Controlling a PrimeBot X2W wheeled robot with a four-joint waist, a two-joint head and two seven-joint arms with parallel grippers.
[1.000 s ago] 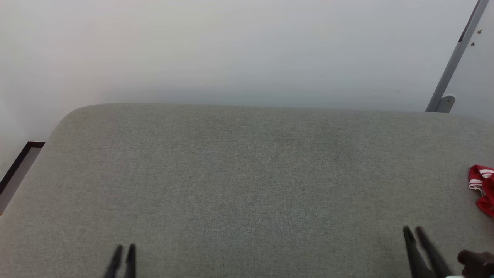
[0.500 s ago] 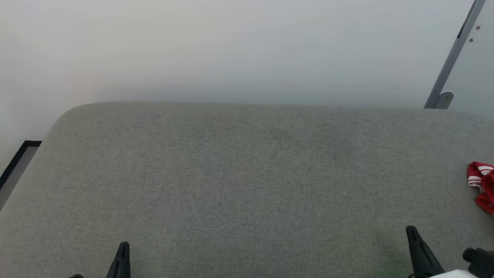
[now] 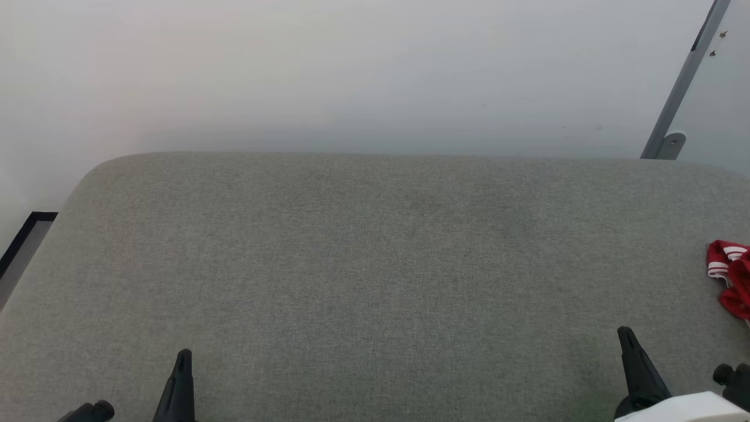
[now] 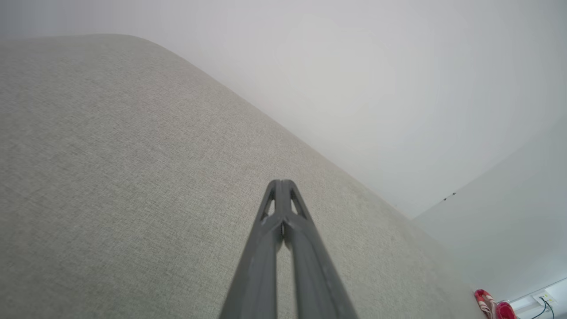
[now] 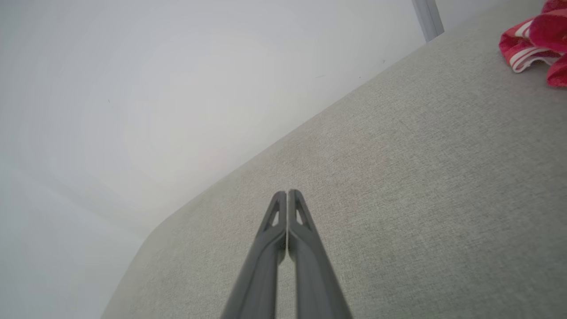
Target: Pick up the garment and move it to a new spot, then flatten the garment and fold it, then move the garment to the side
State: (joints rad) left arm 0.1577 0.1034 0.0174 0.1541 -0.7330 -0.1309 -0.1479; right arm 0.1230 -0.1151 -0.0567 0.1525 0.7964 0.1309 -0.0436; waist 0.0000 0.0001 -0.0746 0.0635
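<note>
The garment [image 3: 730,278], red with red-and-white striped trim, lies bunched at the far right edge of the grey upholstered surface [image 3: 375,264]; most of it is cut off by the head view's edge. It also appears at the upper right of the right wrist view [image 5: 533,42] and as a small red lump low in the left wrist view [image 4: 494,305]. My left gripper [image 3: 183,353] is shut and empty near the front left. My right gripper [image 3: 625,332] is shut and empty near the front right, well short of the garment. Both wrist views show the fingers pressed together, left [image 4: 281,181] and right [image 5: 287,192].
A pale wall rises behind the surface's rounded far edge. A grey metal post [image 3: 679,88] leans at the upper right. A dark-framed strip [image 3: 23,246] lies beyond the left edge. Wall sockets with cables [image 4: 542,301] stand past the garment.
Both grippers have closed from open to shut. The head view has shifted slightly, so the surface and garment sit a little higher in it.
</note>
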